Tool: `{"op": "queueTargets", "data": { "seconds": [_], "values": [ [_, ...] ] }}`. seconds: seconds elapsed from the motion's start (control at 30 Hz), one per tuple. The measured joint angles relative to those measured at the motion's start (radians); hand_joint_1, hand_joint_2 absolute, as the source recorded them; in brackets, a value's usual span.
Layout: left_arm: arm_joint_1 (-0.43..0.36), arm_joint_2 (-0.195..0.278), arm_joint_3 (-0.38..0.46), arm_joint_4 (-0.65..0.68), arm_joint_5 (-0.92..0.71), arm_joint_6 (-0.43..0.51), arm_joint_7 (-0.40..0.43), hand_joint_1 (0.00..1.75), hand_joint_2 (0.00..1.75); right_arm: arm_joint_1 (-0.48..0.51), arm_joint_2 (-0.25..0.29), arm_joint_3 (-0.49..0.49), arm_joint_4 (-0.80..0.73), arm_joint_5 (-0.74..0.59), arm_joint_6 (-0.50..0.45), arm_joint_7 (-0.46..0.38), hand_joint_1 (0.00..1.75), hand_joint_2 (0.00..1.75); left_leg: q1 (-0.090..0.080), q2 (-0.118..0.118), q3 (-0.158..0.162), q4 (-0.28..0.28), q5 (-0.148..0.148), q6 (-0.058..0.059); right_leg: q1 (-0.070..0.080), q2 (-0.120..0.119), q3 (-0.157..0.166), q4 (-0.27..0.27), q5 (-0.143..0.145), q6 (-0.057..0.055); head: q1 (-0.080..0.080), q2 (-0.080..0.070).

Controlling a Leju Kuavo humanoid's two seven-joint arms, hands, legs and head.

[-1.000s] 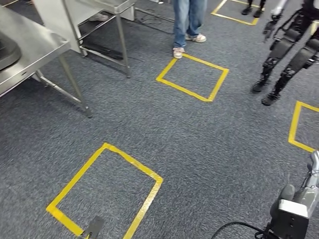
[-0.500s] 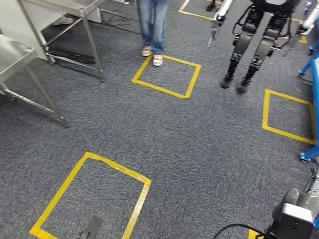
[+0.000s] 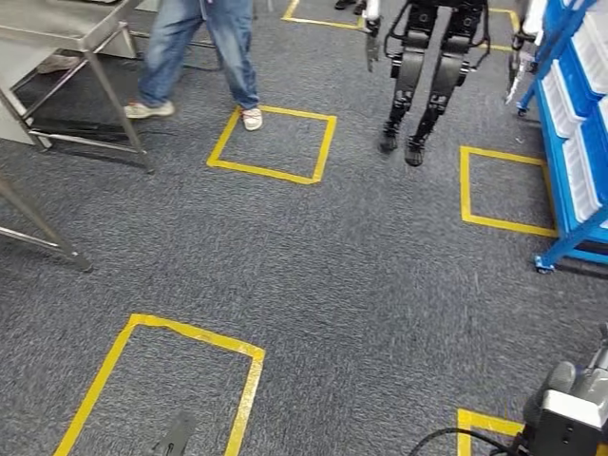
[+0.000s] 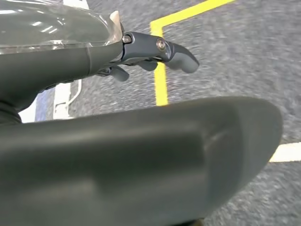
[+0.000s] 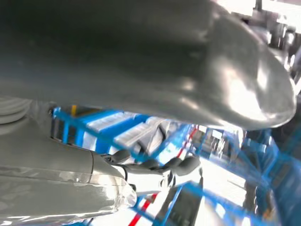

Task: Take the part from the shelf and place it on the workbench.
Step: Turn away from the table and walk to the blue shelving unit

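The blue shelf (image 3: 574,142) stands ahead to the right, its bins probably holding the part, which I cannot make out. Both the left hand (image 4: 156,52) and right hand (image 5: 156,169) hold nothing, fingers loosely apart. Likely a light, rigid piece; grip its middle.

The shelf (image 3: 577,142) stands on the right, a table (image 3: 79,38) far left, another robot (image 3: 430,66) between them.
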Motion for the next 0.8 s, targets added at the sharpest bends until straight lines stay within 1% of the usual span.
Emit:
{"op": "queueTargets", "data": {
  "seconds": [0.03, 0.1, 0.13, 0.17, 0.2, 0.23, 0.27, 0.3, 0.33, 0.37, 0.4, 0.43, 0.47, 0.5, 0.53, 0.57, 0.6, 0.63, 0.67, 0.7, 0.73, 0.77, 0.8],
  "values": [
    [-0.001, -0.001, 0.0, 0.0, 0.0, 0.0, 0.0, 0.0, 0.0, -0.001, 0.003, -0.001, -0.002, 0.0, 0.001, -0.001, 0.0, 0.0, 0.001, -0.019, -0.019, 0.046, -0.027, -0.003, -0.001, 0.016, 0.006, -0.006, 0.001, -0.011, -0.001, 0.0],
    [0.001, -0.003, 0.001, 0.0, 0.001, 0.001, 0.002, 0.0, 0.0, -0.002, 0.01, -0.003, -0.005, 0.0, 0.004, -0.002, 0.0, 0.0, 0.002, -0.064, -0.094, 0.195, -0.086, -0.005, -0.002, 0.063, 0.022, -0.019, 0.001, -0.032, -0.004, 0.0],
    [0.003, -0.003, 0.001, 0.0, 0.002, 0.001, 0.002, 0.0, 0.0, -0.003, 0.015, -0.004, -0.006, 0.0, 0.006, -0.002, 0.0, 0.0, 0.001, -0.091, -0.131, 0.258, -0.102, -0.004, -0.003, 0.089, 0.03, -0.023, -0.001, -0.04, -0.006, 0.0],
    [0.005, -0.002, 0.002, 0.0, 0.002, 0.001, 0.003, 0.0, 0.0, -0.002, 0.016, -0.005, -0.006, 0.0, 0.007, -0.002, 0.0, 0.0, 0.0, -0.095, -0.14, 0.253, -0.077, -0.001, -0.002, 0.108, 0.034, -0.023, -0.003, -0.04, -0.006, 0.0],
    [0.005, -0.002, 0.002, 0.0, 0.002, 0.001, 0.003, 0.0, 0.0, -0.002, 0.017, -0.005, -0.006, 0.0, 0.007, -0.002, 0.0, 0.0, -0.001, -0.102, -0.123, 0.197, -0.033, 0.001, -0.003, 0.123, 0.039, -0.022, -0.006, -0.038, -0.006, 0.0],
    [0.004, -0.001, 0.003, 0.0, 0.002, 0.001, 0.003, 0.0, 0.0, -0.002, 0.018, -0.006, -0.005, -0.001, 0.008, -0.002, 0.0, 0.0, 0.001, -0.122, -0.1, 0.135, 0.006, 0.004, -0.003, 0.137, 0.042, -0.02, -0.01, -0.035, -0.006, 0.0],
    [0.004, 0.0, 0.003, 0.0, 0.002, 0.002, 0.003, 0.0, 0.0, -0.003, 0.019, -0.006, -0.004, -0.001, 0.008, -0.003, 0.0, 0.0, 0.003, -0.143, -0.079, 0.077, 0.033, 0.006, -0.003, 0.149, 0.042, -0.016, -0.013, -0.031, -0.005, 0.0],
    [0.003, 0.0, 0.004, 0.0, 0.002, 0.002, 0.003, 0.0, 0.0, -0.004, 0.019, -0.006, -0.004, -0.001, 0.009, -0.003, 0.0, 0.0, 0.005, -0.162, -0.065, 0.04, 0.045, 0.007, -0.004, 0.159, 0.04, -0.012, -0.015, -0.027, -0.005, 0.0],
    [0.003, 0.0, 0.004, 0.0, 0.002, 0.002, 0.003, 0.0, 0.0, -0.003, 0.019, -0.006, -0.003, -0.002, 0.01, -0.003, 0.0, 0.0, 0.005, -0.174, -0.059, 0.024, 0.043, 0.009, -0.006, 0.169, 0.035, -0.011, -0.016, -0.021, -0.005, 0.0],
    [0.002, 0.0, 0.005, 0.0, 0.002, 0.003, 0.003, 0.0, 0.0, -0.002, 0.019, -0.006, -0.003, -0.002, 0.01, -0.004, 0.0, 0.0, 0.003, -0.172, -0.058, 0.016, 0.041, 0.011, -0.007, 0.179, 0.031, -0.01, -0.015, -0.015, -0.006, 0.0],
    [0.001, 0.0, 0.006, 0.0, 0.002, 0.003, 0.003, 0.0, 0.0, -0.001, 0.019, -0.007, -0.003, -0.003, 0.01, -0.004, 0.0, 0.0, 0.003, -0.163, -0.057, 0.014, 0.042, 0.015, -0.01, 0.185, 0.029, -0.012, -0.015, -0.01, -0.006, 0.0],
    [0.0, 0.0, 0.007, 0.0, 0.003, 0.003, 0.003, 0.0, 0.0, -0.001, 0.019, -0.007, -0.003, -0.003, 0.01, -0.004, 0.0, 0.0, 0.004, -0.154, -0.053, 0.008, 0.043, 0.02, -0.01, 0.175, 0.026, -0.006, -0.02, -0.004, -0.005, 0.0],
    [0.0, 0.0, 0.008, 0.0, 0.003, 0.004, 0.002, 0.0, 0.0, -0.002, 0.019, -0.007, -0.003, -0.003, 0.01, -0.004, 0.0, 0.0, 0.005, -0.143, -0.048, 0.002, 0.045, 0.025, -0.01, 0.153, 0.018, 0.014, -0.033, 0.002, -0.002, 0.0],
    [0.0, 0.0, 0.008, 0.0, 0.003, 0.004, 0.001, 0.0, 0.0, -0.005, 0.019, -0.007, -0.002, -0.003, 0.01, -0.004, 0.0, 0.0, 0.006, -0.131, -0.042, -0.003, 0.045, 0.029, -0.01, 0.124, 0.0, 0.054, -0.054, 0.008, -0.001, 0.0],
    [0.001, 0.0, 0.009, 0.0, 0.002, 0.004, 0.0, 0.0, 0.0, -0.007, 0.019, -0.007, -0.002, -0.003, 0.01, -0.004, 0.0, 0.0, 0.005, -0.119, -0.038, -0.005, 0.043, 0.032, -0.012, 0.094, -0.028, 0.112, -0.081, 0.014, 0.002, 0.0],
    [0.002, 0.0, 0.009, 0.0, 0.002, 0.004, 0.0, 0.0, 0.0, -0.009, 0.019, -0.006, -0.001, -0.003, 0.01, -0.004, 0.0, 0.0, 0.005, -0.106, -0.034, -0.006, 0.04, 0.034, -0.015, 0.078, -0.063, 0.178, -0.107, 0.02, 0.002, 0.0],
    [0.003, 0.0, 0.01, 0.0, 0.002, 0.005, 0.001, 0.0, 0.0, -0.009, 0.019, -0.006, 0.0, -0.003, 0.01, -0.004, 0.0, 0.0, 0.004, -0.093, -0.032, -0.006, 0.037, 0.034, -0.019, 0.07, -0.094, 0.232, -0.122, 0.025, 0.002, 0.0],
    [0.003, 0.0, 0.011, 0.0, 0.002, 0.006, 0.001, 0.0, 0.0, -0.008, 0.019, -0.007, 0.002, -0.003, 0.01, -0.004, 0.0, 0.0, 0.004, -0.082, -0.029, -0.006, 0.034, 0.034, -0.023, 0.066, -0.111, 0.257, -0.12, 0.029, 0.002, 0.0],
    [0.003, 0.0, 0.011, 0.0, 0.002, 0.006, 0.001, 0.0, 0.0, -0.007, 0.019, -0.007, 0.003, -0.003, 0.009, -0.004, 0.0, 0.0, 0.005, -0.071, -0.026, -0.006, 0.03, 0.032, -0.025, 0.062, -0.108, 0.242, -0.1, 0.031, 0.002, 0.0],
    [0.003, 0.0, 0.012, 0.0, 0.002, 0.007, 0.002, 0.0, 0.0, -0.007, 0.019, -0.007, 0.003, -0.003, 0.009, -0.004, 0.0, 0.0, 0.005, -0.06, -0.02, -0.006, 0.025, 0.029, -0.027, 0.055, -0.084, 0.189, -0.065, 0.032, 0.002, 0.0],
    [0.002, 0.0, 0.012, 0.0, 0.002, 0.007, 0.002, 0.0, 0.0, -0.007, 0.019, -0.007, 0.003, -0.003, 0.009, -0.004, 0.0, 0.0, 0.005, -0.051, -0.014, -0.006, 0.02, 0.025, -0.026, 0.037, -0.051, 0.118, -0.029, 0.031, 0.002, 0.0],
    [0.002, 0.0, 0.012, 0.0, 0.002, 0.007, 0.002, 0.0, 0.0, -0.008, 0.019, -0.007, 0.003, -0.003, 0.009, -0.004, 0.0, 0.0, 0.003, -0.043, -0.009, -0.006, 0.015, 0.02, -0.021, 0.018, -0.021, 0.054, -0.005, 0.027, 0.002, 0.0],
    [0.002, 0.0, 0.013, 0.0, 0.002, 0.007, 0.002, 0.0, 0.0, -0.009, 0.019, -0.007, 0.003, -0.003, 0.008, -0.005, 0.0, 0.0, 0.002, -0.035, -0.005, -0.006, 0.011, 0.014, -0.015, 0.003, -0.001, 0.012, 0.007, 0.02, 0.002, 0.0]
  ]
}}
